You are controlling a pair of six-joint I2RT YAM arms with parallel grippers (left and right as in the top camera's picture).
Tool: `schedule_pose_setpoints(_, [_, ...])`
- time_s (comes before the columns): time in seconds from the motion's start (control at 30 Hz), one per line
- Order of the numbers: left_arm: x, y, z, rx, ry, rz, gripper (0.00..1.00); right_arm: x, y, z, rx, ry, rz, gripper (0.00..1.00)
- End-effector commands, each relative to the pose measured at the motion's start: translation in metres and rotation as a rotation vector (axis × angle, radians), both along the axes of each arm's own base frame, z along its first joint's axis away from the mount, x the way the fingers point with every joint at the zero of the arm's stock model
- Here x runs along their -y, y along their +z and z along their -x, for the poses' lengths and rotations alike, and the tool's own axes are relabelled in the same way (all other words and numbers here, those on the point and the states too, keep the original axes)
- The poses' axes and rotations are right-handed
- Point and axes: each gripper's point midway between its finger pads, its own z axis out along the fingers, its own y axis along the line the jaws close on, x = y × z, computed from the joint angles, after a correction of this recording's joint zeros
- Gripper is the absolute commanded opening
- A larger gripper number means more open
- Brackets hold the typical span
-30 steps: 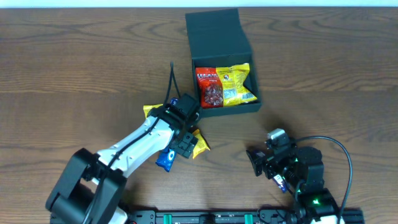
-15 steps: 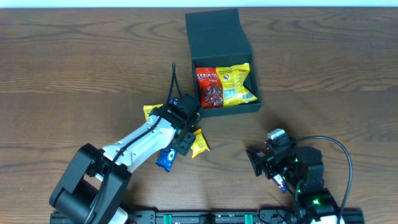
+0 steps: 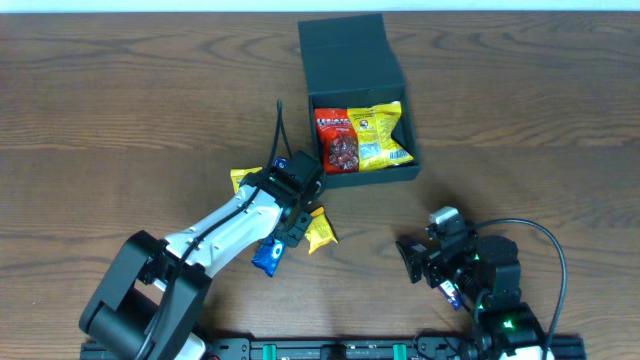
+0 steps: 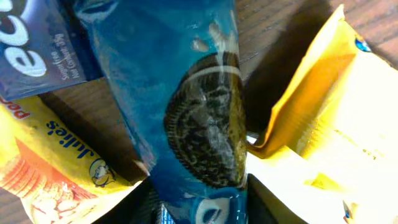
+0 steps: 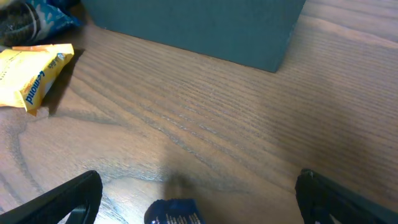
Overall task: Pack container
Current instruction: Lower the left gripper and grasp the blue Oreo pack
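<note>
The container (image 3: 366, 177) is a dark box with its lid flap (image 3: 345, 48) folded back. A red snack packet (image 3: 337, 141) and a yellow one (image 3: 379, 136) lie inside it. My left gripper (image 3: 291, 224) is down among loose packets left of the box. In the left wrist view its fingers (image 4: 262, 203) press both sides of a blue cookie packet (image 4: 199, 112), so the left gripper (image 4: 199, 210) is shut on it. My right gripper (image 3: 415, 262) hovers open over the table in front of the box, its fingers (image 5: 62, 199) wide apart.
Yellow packets (image 3: 320, 233) (image 3: 243, 178) lie beside the left gripper, and a dark blue packet (image 4: 37, 43) touches the cookie packet. A small blue packet (image 5: 177, 213) lies under the right gripper. The container's outer wall (image 5: 199, 25) stands ahead of it.
The left gripper's jaws have come together onto the blue cookie packet, and the left arm shifted slightly. The right arm has not moved.
</note>
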Motion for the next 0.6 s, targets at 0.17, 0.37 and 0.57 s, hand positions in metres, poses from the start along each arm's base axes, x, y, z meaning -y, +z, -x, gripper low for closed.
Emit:
schedule_pose_setpoints(0.17, [-0.0039, -0.0058, 0.0030, -0.013, 0.040, -0.017, 0.31, 0.0015, -0.0014, 0.0002, 0.002, 0.000, 0.008, 0.99])
schedule_pose_setpoints(0.37, [-0.0039, -0.0058, 0.0030, -0.013, 0.046, -0.017, 0.29, 0.0015, -0.0014, 0.0002, 0.002, 0.000, 0.008, 0.99])
schedule_pose_setpoints(0.57, [-0.0039, -0.0058, 0.0031, -0.013, 0.046, -0.017, 0.24, 0.0015, -0.0014, 0.0002, 0.002, 0.000, 0.008, 0.99])
